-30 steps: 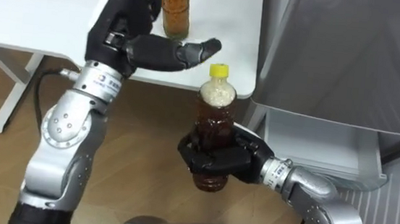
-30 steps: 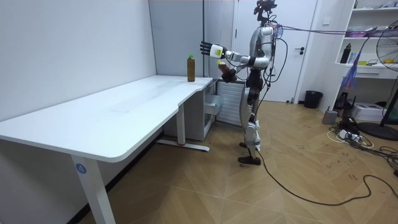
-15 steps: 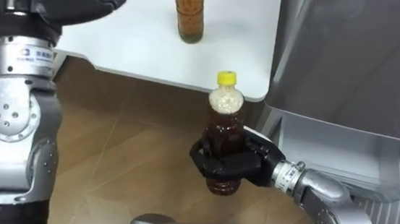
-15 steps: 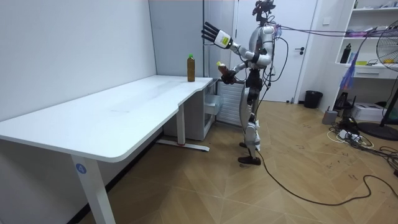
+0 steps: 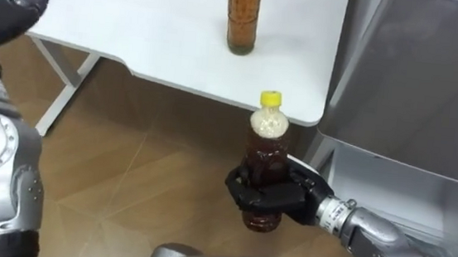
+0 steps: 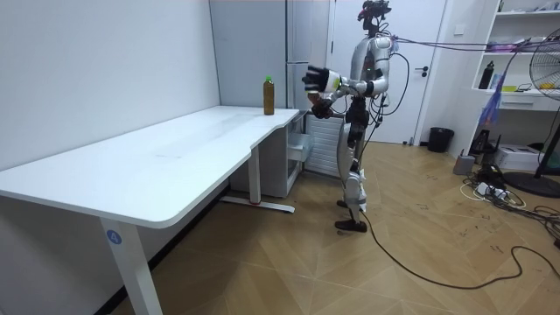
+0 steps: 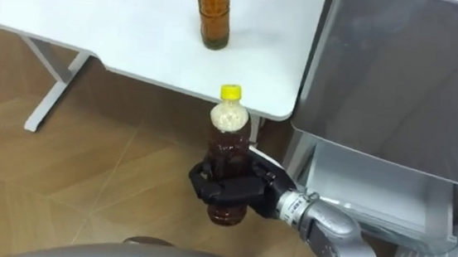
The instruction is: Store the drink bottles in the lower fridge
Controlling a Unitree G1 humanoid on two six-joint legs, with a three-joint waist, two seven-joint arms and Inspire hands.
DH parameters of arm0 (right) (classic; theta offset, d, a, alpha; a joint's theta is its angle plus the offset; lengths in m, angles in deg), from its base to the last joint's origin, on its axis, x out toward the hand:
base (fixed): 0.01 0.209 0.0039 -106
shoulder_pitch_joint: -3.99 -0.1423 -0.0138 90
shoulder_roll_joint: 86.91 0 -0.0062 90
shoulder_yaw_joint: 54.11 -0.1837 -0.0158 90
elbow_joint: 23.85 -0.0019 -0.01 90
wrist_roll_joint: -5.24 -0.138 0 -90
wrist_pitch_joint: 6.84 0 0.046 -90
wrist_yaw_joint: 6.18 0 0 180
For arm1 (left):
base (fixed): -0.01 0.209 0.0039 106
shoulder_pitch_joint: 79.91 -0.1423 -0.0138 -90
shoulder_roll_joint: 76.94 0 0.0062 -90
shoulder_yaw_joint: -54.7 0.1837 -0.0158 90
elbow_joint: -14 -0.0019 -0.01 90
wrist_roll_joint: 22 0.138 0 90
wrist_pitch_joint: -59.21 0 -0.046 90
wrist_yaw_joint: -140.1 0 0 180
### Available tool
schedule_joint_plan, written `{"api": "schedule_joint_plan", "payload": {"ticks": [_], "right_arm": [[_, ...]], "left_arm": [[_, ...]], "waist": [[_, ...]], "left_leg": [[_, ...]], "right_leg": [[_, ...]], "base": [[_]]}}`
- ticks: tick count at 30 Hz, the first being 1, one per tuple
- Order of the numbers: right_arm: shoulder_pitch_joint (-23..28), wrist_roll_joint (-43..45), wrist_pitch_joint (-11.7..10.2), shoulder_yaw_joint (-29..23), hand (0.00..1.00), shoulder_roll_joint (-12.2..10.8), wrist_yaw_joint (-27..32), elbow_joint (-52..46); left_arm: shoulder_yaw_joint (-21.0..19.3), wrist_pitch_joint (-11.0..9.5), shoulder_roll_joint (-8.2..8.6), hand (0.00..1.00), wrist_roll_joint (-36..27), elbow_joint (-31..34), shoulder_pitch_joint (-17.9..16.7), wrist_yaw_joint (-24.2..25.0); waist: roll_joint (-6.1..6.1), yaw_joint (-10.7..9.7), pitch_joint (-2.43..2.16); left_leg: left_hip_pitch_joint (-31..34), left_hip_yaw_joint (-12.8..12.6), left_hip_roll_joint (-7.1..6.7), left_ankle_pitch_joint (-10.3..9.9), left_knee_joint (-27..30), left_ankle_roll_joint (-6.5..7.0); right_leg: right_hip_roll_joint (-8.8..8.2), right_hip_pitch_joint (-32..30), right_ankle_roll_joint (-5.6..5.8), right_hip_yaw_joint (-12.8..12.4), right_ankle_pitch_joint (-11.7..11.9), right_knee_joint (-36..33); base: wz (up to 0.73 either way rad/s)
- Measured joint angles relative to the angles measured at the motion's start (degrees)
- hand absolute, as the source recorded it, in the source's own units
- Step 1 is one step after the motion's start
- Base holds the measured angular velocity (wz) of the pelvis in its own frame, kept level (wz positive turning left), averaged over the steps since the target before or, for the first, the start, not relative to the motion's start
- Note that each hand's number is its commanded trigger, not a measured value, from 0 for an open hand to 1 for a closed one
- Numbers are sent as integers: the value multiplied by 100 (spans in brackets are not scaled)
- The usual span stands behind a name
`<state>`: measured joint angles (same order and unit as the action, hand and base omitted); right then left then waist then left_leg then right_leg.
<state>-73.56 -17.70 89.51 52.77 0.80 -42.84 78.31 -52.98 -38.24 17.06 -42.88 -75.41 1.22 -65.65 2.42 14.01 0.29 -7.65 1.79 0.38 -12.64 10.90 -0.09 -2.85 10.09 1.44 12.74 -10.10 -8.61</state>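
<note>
A brown drink bottle with a yellow cap (image 5: 265, 167) stands upright in my right hand (image 5: 277, 199), whose fingers are curled round its lower half. I hold it in the air over the wooden floor, just off the corner of the white desk (image 5: 138, 29). A second brown bottle (image 5: 244, 17) stands on the desk near that corner. My left hand (image 5: 11, 5) is raised at the far left with relaxed fingers and holds nothing. To my right is the grey fridge (image 5: 417, 70), with a pale open compartment (image 5: 398, 189) low down.
In the room view I stand at the far end of the long white desk (image 6: 157, 166), facing the tall grey fridge (image 6: 306, 44). Desk legs (image 5: 66, 89) stand on the wooden floor to my left. Behind me are a bin (image 6: 440, 138) and shelves (image 6: 525, 52).
My left arm has come down from high above the desk and swung out to the left. The right hand keeps the yellow-capped bottle in the same grip. The head camera has shifted slightly.
</note>
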Motion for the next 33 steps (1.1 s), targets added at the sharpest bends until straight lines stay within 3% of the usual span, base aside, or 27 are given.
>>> {"api": "schedule_joint_plan", "payload": {"ticks": [4,8,12,14,16,22,30,33], "right_arm": [[-1,-4,17,22,100,-20,177,0],[-12,-62,19,90,100,-23,318,3],[-112,-208,118,261,100,-51,341,3],[-145,-207,145,281,100,-41,354,3],[-199,-236,259,332,100,-29,367,3],[-412,-443,499,543,100,81,446,10],[-455,-585,554,546,100,67,536,18],[-458,-597,581,545,100,67,542,17]], "left_arm": [[36,104,1,0,-388,-1246,-72,-206],[245,194,12,0,-383,-2018,-101,-390],[783,250,8,0,-431,-2852,-249,-384],[1016,346,9,0,-434,-3375,-261,-335],[1295,570,9,0,-456,-3832,-382,-186],[1528,985,0,0,-653,-4797,-536,316],[1615,1187,5,0,-637,-5294,-660,831],[1677,1256,2,0,-537,-5499,-702,973]], "waist": [[-41,129,-19],[-111,218,6],[-189,168,22],[-195,159,22],[-199,140,25],[-215,7,24],[-231,-17,19],[-259,-106,-4]], "left_leg": [[-59,-41,4,2,-34,3],[-101,-76,14,2,-87,4],[-73,-75,16,-1,-112,6],[-71,-91,13,-3,-120,9],[-70,-111,16,-4,-125,9],[25,-102,17,-3,-127,8],[53,-128,20,-4,-127,7],[100,-123,20,-4,-108,7]], "right_leg": [[0,-10,3,-43,-2,0],[5,-11,5,-64,-3,2],[4,-11,6,1,-3,-2],[1,-13,6,7,-3,0],[4,-27,6,-5,-3,1],[6,-99,5,1,-2,-1],[4,-133,5,5,-2,-4],[4,-167,5,13,-2,-6]], "base": [[-3],[-5],[0],[-2],[-4],[0],[0],[0]]}}
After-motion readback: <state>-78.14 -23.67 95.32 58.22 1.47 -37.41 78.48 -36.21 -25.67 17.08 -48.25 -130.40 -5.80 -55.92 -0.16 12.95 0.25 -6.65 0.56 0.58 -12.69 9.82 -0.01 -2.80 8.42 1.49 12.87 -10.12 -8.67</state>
